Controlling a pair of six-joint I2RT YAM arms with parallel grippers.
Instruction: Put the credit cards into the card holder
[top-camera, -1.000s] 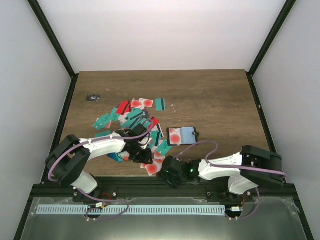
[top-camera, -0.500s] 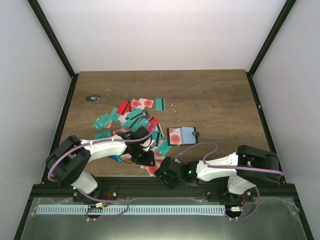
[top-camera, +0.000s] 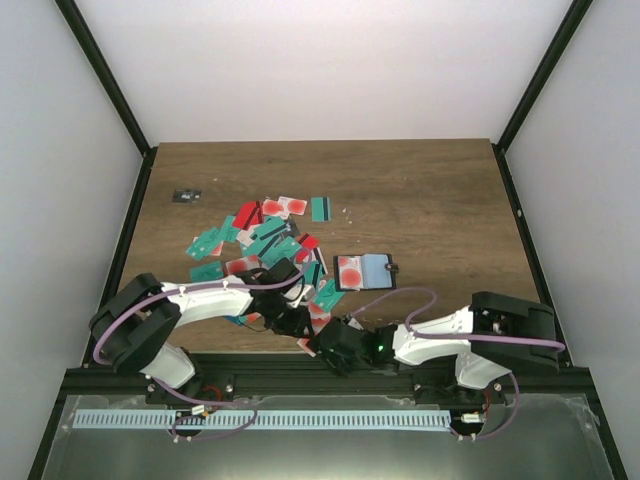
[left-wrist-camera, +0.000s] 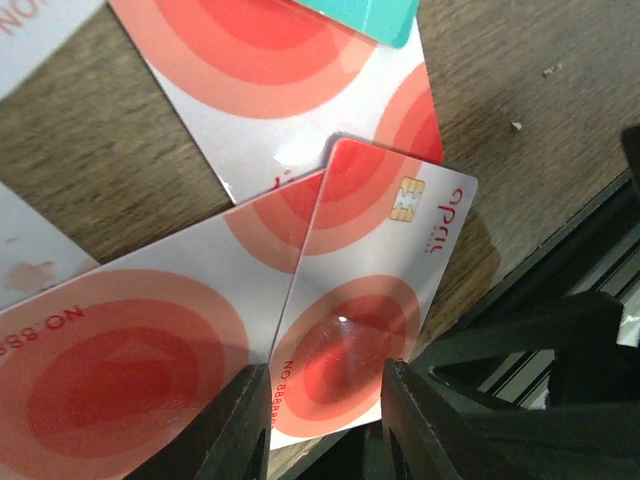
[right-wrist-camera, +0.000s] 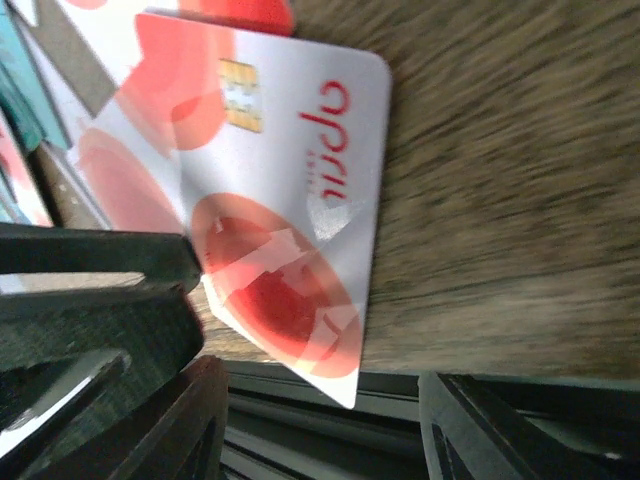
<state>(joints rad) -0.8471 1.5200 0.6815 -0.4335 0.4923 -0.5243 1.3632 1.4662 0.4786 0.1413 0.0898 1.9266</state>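
Many credit cards (top-camera: 268, 238), teal, red and white with red circles, lie piled left of centre. The black card holder (top-camera: 363, 271) lies open to their right, with a white and red card on its left half. One white card with red circles (left-wrist-camera: 365, 300) lies at the table's near edge, a corner overhanging it; it also shows in the right wrist view (right-wrist-camera: 290, 200). My left gripper (left-wrist-camera: 325, 425) is open, with a finger at each side of this card's end. My right gripper (right-wrist-camera: 320, 420) is open at the table edge, with the overhanging corner between its fingers, untouched.
A tiny dark grey object (top-camera: 186, 195) lies at the far left of the table. The black metal frame rail (top-camera: 330, 375) runs just below the near table edge. More white and red cards (left-wrist-camera: 120, 350) lie beside the gripped-around card.
My left gripper has moved toward the near edge and to the right, with the white and red card moving along. My right gripper has shifted slightly left toward it.
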